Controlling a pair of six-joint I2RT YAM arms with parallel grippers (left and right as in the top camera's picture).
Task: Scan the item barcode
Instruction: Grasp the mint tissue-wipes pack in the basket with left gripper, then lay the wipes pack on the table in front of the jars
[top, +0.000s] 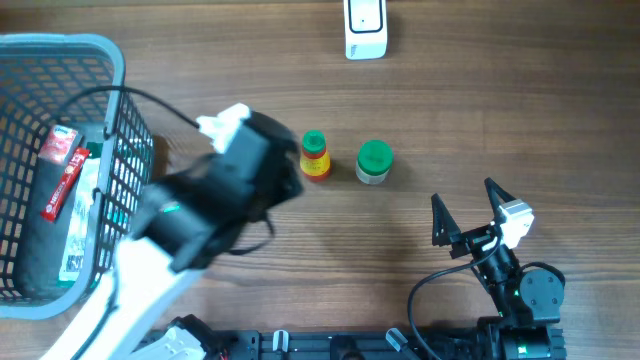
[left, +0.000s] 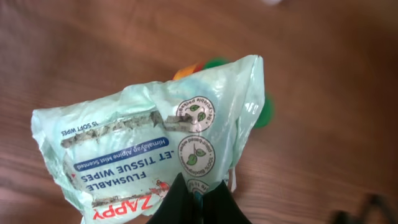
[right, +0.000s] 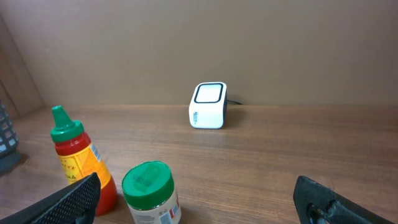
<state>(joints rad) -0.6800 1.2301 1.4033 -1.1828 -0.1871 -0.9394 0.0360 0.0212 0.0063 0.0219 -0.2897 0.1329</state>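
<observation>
The wipes pack (left: 155, 143) is pinched at 1 edge by the left claw (left: 198, 193), which is shut on it. The pack is held clear of the bench (top: 450, 110), above the sauce bottle (top: 314, 156) and green-lidded jar (top: 374, 161). No barcode can be made out on the face shown. The scanner (top: 365, 28) stands well apart, so a carry towards it is judged necessary. The right claw (top: 464, 195) is spread wide, empty, out of the path.

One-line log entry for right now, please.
left gripper: shut on wipes pack | right gripper: open, empty | scanner: far edge, pack not there yet
</observation>
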